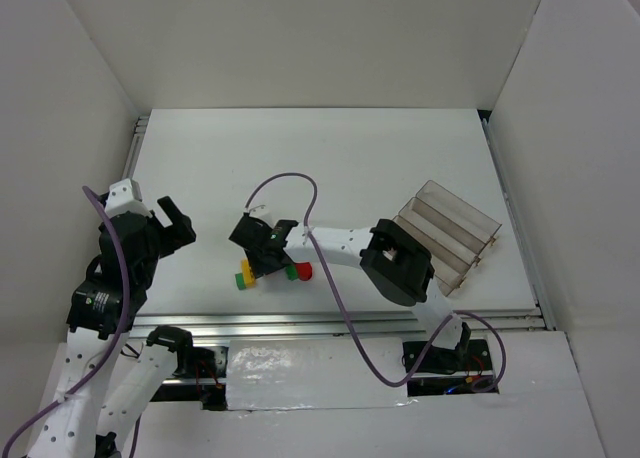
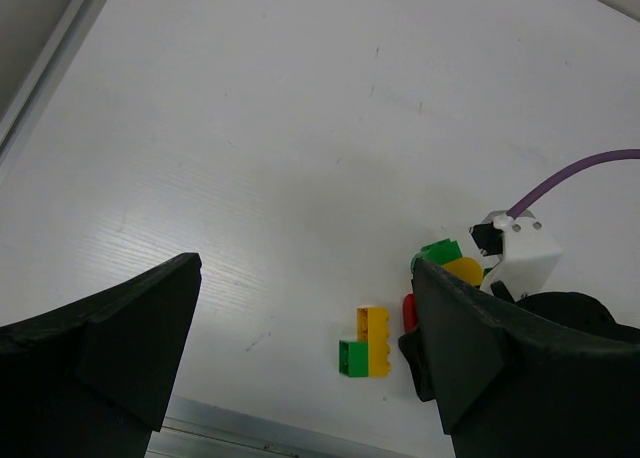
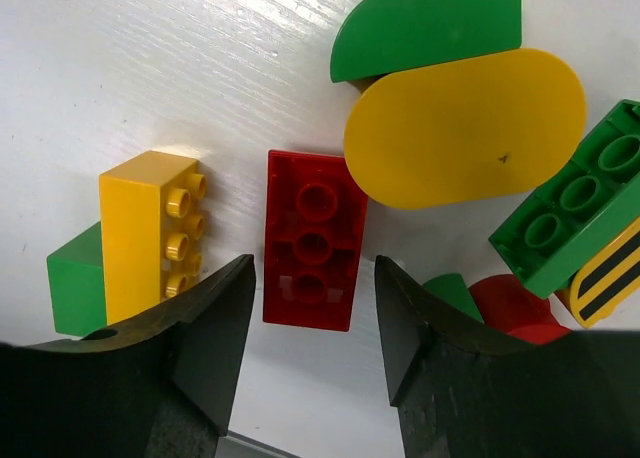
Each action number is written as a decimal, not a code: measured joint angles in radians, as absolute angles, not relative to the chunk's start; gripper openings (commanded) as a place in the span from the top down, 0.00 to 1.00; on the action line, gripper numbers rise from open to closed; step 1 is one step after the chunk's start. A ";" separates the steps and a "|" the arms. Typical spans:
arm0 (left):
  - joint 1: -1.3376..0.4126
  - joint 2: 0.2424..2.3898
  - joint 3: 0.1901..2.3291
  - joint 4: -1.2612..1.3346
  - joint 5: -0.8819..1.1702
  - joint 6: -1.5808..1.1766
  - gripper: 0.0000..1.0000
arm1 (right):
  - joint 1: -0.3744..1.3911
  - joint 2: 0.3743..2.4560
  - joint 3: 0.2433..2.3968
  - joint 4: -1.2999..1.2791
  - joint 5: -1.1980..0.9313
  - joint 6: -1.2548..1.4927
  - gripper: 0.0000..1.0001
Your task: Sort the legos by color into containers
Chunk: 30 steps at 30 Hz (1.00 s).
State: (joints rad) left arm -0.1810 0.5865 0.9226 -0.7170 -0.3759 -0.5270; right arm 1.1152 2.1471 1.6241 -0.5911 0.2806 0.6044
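Several legos lie in a cluster (image 1: 270,270) near the table's front edge. In the right wrist view a red brick (image 3: 312,240) lies underside up between the tips of my open right gripper (image 3: 312,298), not gripped. Left of it a yellow brick (image 3: 143,233) is joined to a green one (image 3: 75,281). A yellow oval piece (image 3: 465,128), a green rounded piece (image 3: 430,23), a green brick (image 3: 580,208) and a red rounded piece (image 3: 510,303) lie to the right. My left gripper (image 1: 165,223) is open and empty, well left of the cluster. The clear three-compartment tray (image 1: 447,233) stands at the right.
White walls enclose the table on three sides. A metal rail (image 1: 340,325) runs along the front edge just below the cluster. My right arm (image 1: 400,263) stretches from the tray's side to the cluster, with a purple cable (image 1: 285,183) looping over it.
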 measured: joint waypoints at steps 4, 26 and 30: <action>-0.181 0.587 0.923 -0.717 -0.369 -0.527 0.00 | 1.115 2.149 1.629 -0.588 0.276 0.602 0.50; -0.181 0.578 0.923 -0.717 -0.368 -0.527 0.01 | 1.113 1.903 1.473 -0.497 0.228 0.506 1.00; -0.181 0.574 0.923 -0.717 -0.368 -0.527 0.00 | 1.068 1.634 1.332 -0.457 0.200 0.410 1.00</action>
